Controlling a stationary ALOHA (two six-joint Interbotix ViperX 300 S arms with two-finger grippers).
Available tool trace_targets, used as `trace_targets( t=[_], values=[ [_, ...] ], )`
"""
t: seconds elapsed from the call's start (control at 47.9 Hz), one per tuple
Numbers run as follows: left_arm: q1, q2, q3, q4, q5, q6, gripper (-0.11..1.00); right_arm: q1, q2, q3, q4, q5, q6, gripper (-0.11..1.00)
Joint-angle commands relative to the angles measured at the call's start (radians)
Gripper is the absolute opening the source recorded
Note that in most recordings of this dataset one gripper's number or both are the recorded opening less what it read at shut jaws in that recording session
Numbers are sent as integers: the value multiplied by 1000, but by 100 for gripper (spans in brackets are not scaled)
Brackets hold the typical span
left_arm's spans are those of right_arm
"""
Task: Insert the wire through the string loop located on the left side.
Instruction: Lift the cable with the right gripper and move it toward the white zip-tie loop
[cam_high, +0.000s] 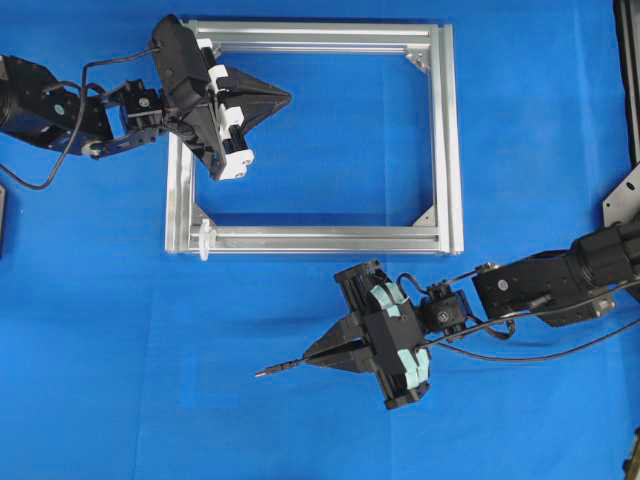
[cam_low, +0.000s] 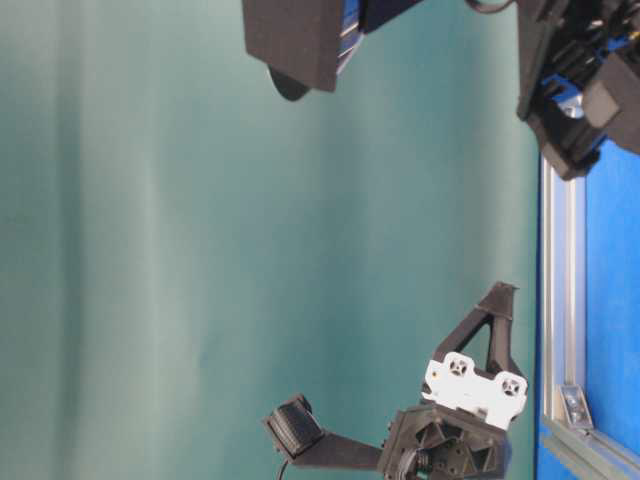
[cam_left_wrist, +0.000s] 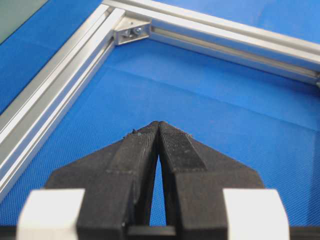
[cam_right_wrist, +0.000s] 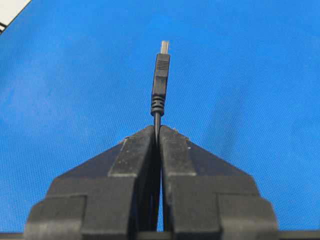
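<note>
The thin black wire (cam_high: 276, 369) ends in a slim plug that points left over the blue cloth. My right gripper (cam_high: 310, 360) is shut on the wire just behind the plug, below the silver frame (cam_high: 448, 140). In the right wrist view the wire (cam_right_wrist: 160, 80) sticks straight out past my right gripper (cam_right_wrist: 158, 128). The white string loop (cam_high: 204, 240) stands at the frame's lower left corner, left of and above the plug. My left gripper (cam_high: 286, 97) is shut on nothing and hovers inside the frame's upper left part. In its wrist view the left gripper (cam_left_wrist: 159, 123) is over bare cloth, and the loop is out of view.
Frame rails (cam_left_wrist: 45, 100) and a corner bracket (cam_left_wrist: 132, 31) lie ahead and to the left of the left gripper. Thick black arm cables (cam_high: 540, 352) trail behind the right wrist. The table-level view shows the left gripper (cam_low: 498, 292) beside the frame rail (cam_low: 560, 300).
</note>
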Motion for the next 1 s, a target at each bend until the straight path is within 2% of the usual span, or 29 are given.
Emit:
trace_targets(
  t=[0.0,0.522,0.981],
  values=[
    [0,-32,-8,2,-5,0,0,-23,-38,-6,0,-2,0,0],
    [2,-34,-5,2,-5,0,0,-222,-58,-2,0,0,-3,0],
    [0,-34,-5,3,-5,2,0,-252,-58,-5,0,20,-6,0]
  ],
)
